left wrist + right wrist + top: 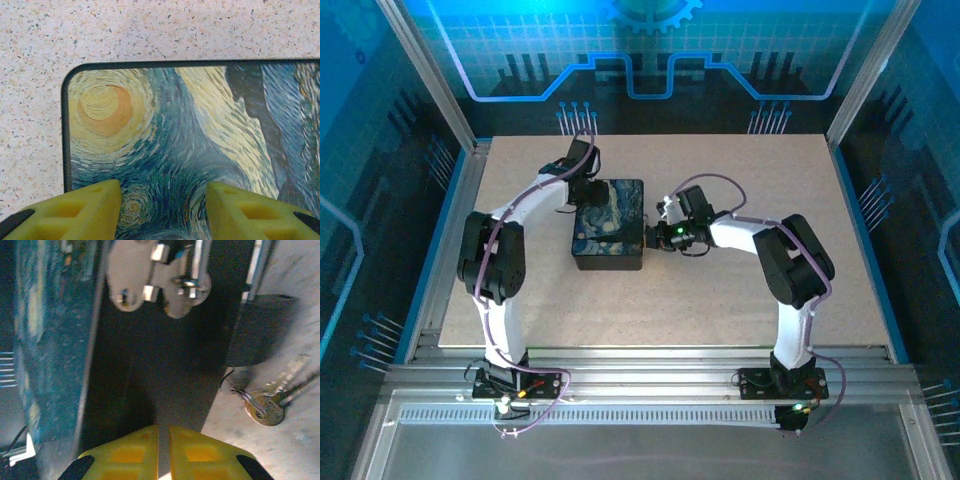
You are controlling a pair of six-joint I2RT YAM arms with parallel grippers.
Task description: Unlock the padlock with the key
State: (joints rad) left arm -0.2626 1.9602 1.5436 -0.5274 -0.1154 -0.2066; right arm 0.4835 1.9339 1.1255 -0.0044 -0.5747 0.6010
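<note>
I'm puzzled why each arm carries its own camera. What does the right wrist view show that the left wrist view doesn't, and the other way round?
Right wrist view: the dark side of the box with its metal hasp, the padlock next to it, the key in the padlock's underside, and the right end effector, fingers nearly together.
Left wrist view: the painted lid from above, with one rounded corner, and the left end effector, fingers well apart over it.
Shared: the same box and the speckled table.
</note>
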